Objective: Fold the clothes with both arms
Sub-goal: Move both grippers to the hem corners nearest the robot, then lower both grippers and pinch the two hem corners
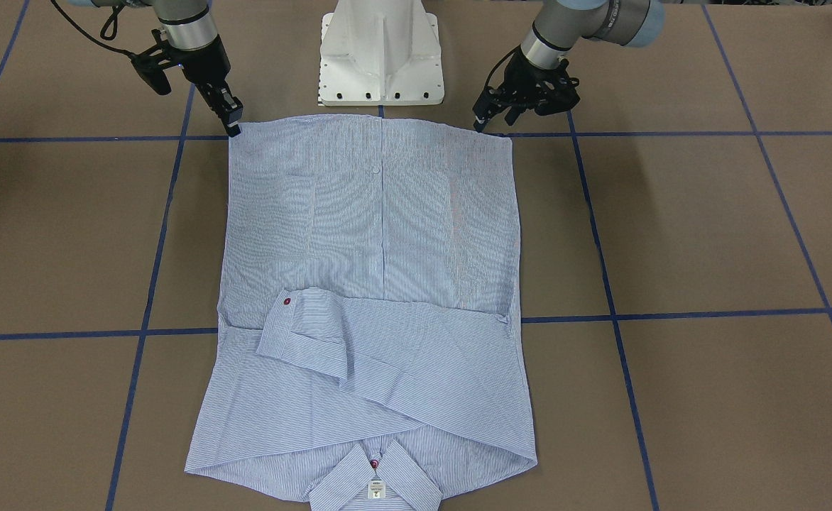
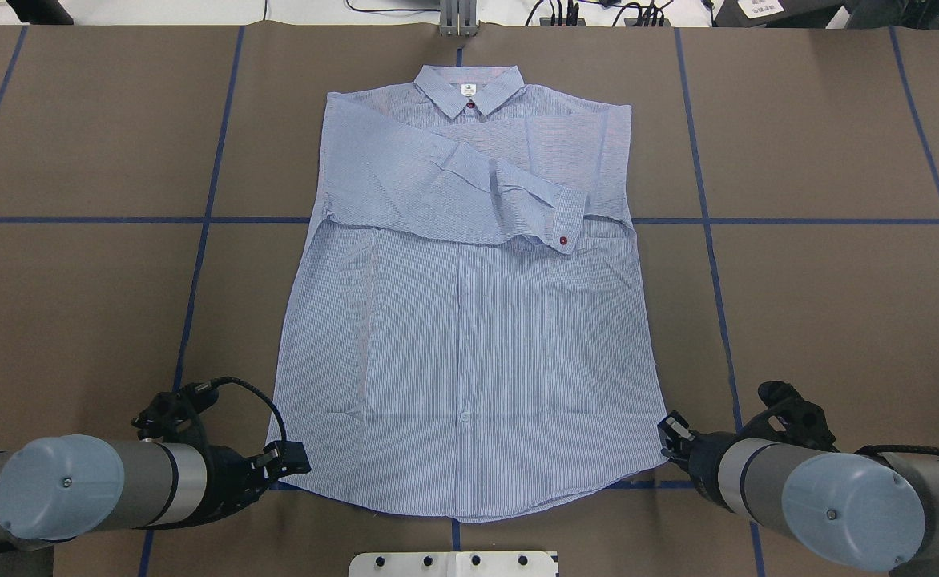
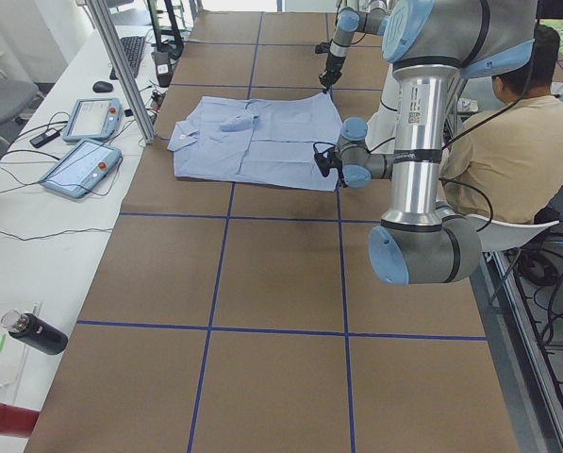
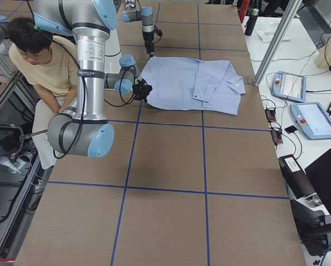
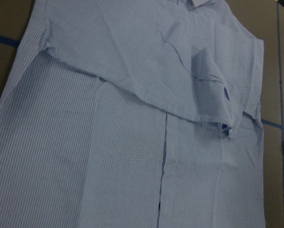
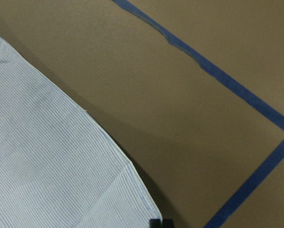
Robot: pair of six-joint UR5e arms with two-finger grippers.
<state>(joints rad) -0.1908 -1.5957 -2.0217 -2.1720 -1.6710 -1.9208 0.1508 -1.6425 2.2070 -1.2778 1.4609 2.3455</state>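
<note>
The light blue pinstriped shirt [image 1: 380, 234] [image 2: 469, 336] lies flat, front up, with its collar [image 2: 469, 88] at the far end. A sleeve is folded across the chest, its cuff with a red button [image 2: 559, 228] on top. My left gripper [image 1: 480, 122] [image 2: 297, 461] sits low on the hem near one corner; it is open. My right gripper [image 1: 233, 122] [image 2: 666, 429] is at the other hem corner. In the right wrist view that corner [image 6: 149, 209] reaches the close-set fingertips [image 6: 156, 223] and looks slightly raised.
The white pedestal base [image 1: 382, 57] stands just behind the hem, between the arms. Blue tape lines [image 2: 197, 264] grid the brown table. A seated person [image 3: 507, 142] is behind the robot. Control tablets [image 3: 83, 160] and a bottle [image 3: 36, 332] lie on the side bench.
</note>
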